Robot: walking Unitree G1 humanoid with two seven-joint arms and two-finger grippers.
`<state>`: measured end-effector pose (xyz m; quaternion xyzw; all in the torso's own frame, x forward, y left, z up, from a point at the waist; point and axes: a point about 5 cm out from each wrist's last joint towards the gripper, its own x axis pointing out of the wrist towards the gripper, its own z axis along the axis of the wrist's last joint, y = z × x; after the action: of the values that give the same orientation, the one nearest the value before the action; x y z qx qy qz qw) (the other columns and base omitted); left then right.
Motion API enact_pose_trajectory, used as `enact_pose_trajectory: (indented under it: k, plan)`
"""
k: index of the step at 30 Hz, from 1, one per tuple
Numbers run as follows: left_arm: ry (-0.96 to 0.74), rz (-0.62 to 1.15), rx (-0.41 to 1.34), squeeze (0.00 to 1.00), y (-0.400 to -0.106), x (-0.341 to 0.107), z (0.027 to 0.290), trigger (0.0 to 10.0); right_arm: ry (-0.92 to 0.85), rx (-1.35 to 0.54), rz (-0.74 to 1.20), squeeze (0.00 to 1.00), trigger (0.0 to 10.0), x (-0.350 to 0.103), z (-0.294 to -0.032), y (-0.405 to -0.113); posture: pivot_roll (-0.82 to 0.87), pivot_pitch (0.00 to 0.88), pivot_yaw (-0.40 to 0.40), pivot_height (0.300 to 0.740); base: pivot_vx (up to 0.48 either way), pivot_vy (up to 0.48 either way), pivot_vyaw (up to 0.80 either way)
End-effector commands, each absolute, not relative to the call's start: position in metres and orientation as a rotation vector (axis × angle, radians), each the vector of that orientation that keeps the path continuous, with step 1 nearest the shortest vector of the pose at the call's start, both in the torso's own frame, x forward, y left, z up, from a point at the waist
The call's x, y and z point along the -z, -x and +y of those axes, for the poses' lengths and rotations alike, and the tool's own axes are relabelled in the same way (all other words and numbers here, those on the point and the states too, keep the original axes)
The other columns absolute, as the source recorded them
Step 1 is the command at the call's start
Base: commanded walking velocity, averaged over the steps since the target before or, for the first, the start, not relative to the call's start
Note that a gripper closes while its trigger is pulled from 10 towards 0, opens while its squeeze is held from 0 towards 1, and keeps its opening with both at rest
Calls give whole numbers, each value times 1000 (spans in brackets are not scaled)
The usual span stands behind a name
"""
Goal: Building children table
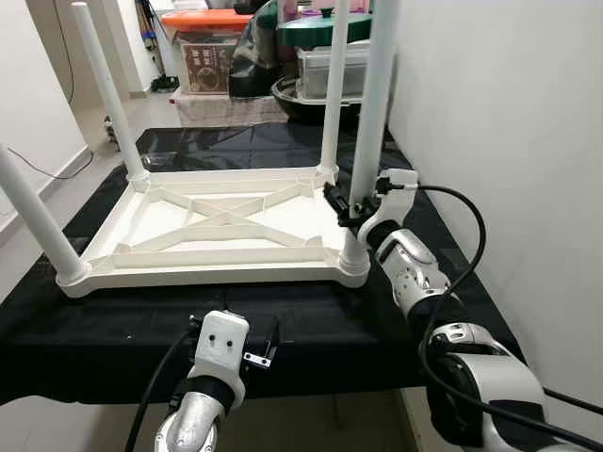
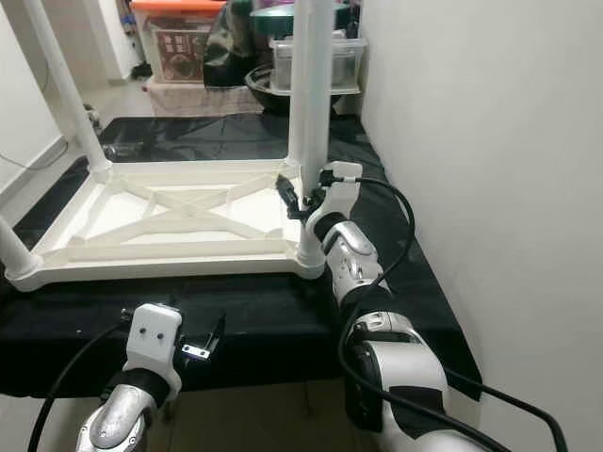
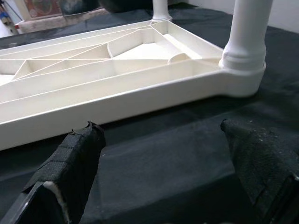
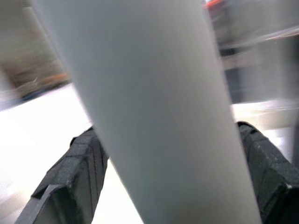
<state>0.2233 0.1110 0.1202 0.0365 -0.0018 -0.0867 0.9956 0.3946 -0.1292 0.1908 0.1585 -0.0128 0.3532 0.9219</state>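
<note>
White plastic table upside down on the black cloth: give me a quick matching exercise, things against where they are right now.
1. right pincer
2. left pincer
3. orange-lidded storage box
4. white plastic upside-down table top

a. on a low, cloth-covered stand behind the table
b. around the near right white table leg
c. lying on the black cloth
d. open, over the cloth's near edge

Pairs: 1-b, 2-d, 3-a, 4-c

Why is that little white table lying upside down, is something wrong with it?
Nothing looks broken. The white table lies top-down on the black cloth with its legs up, as for assembly. The right gripper clasps the near right leg; the left gripper hovers open nearby.
</note>
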Motion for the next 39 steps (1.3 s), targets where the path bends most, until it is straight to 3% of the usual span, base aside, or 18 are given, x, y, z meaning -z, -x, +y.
enact_pose_trajectory:
  k: [1,3,10,11,12,16,19,22,23,26,28,29,30,32,34,39]
  plan:
    - [-83,6,168,0,-225,-118,113,10000,-351,-1008,21,0,10000,-190,-110,-384,-16,0,4,734,0,0,0]
    - [-85,7,169,0,-224,-118,113,10000,-259,-1254,85,0,10000,-188,-104,-372,-16,0,4,734,0,0,0]
    - [-88,6,167,0,-224,-118,114,10000,-172,-1436,122,0,10000,-189,-90,-366,-4,0,1,734,0,0,0]
    - [-90,8,167,0,-224,-118,114,10000,-148,-1444,112,0,7608,-189,-84,-366,-2,0,3,734,0,0,0]
    - [-91,9,166,0,-224,-118,114,10000,-131,-1434,104,0,0,-189,-78,-366,-2,0,3,734,0,0,0]
    - [-91,9,165,0,-223,-117,114,10000,-89,-1332,63,0,0,-188,-69,-371,1,0,-1,734,0,0,0]
    - [-88,10,164,0,-223,-117,114,10000,-95,-1091,16,0,0,-190,-71,-382,-1,0,0,734,0,0,0]
    - [-88,12,164,0,-223,-117,114,10000,-109,-987,2,0,0,-190,-74,-386,-6,0,2,734,0,0,0]
    - [-89,13,165,0,-223,-116,114,10000,-125,-816,-8,0,0,-190,-81,-392,-11,0,5,734,0,0,0]
    - [-88,16,168,0,-222,-115,114,10000,-143,-651,2,0,0,-188,-88,-398,-14,0,11,734,0,0,0]
    - [-89,20,179,0,-222,-114,113,10000,-166,-241,30,0,0,-183,-113,-406,-21,0,19,734,0,0,0]
    - [-89,20,179,0,-222,-114,113,10000,-166,-241,30,0,0,-183,-113,-406,-21,0,19,734,0,0,0]
    - [-90,18,182,0,-222,-115,112,10000,-191,43,33,0,0,-178,-136,-406,-9,0,10,734,0,0,0]
    - [-90,18,182,0,-222,-115,112,10000,-191,43,33,0,0,-178,-136,-406,-9,0,10,734,0,0,0]
    - [-89,14,179,0,-223,-116,113,10000,-277,403,43,0,0,-167,-164,-397,-6,0,11,734,0,0,0]
    - [-89,18,181,0,-222,-115,112,10000,-321,414,18,0,0,-169,-159,-395,-6,0,11,734,0,0,0]
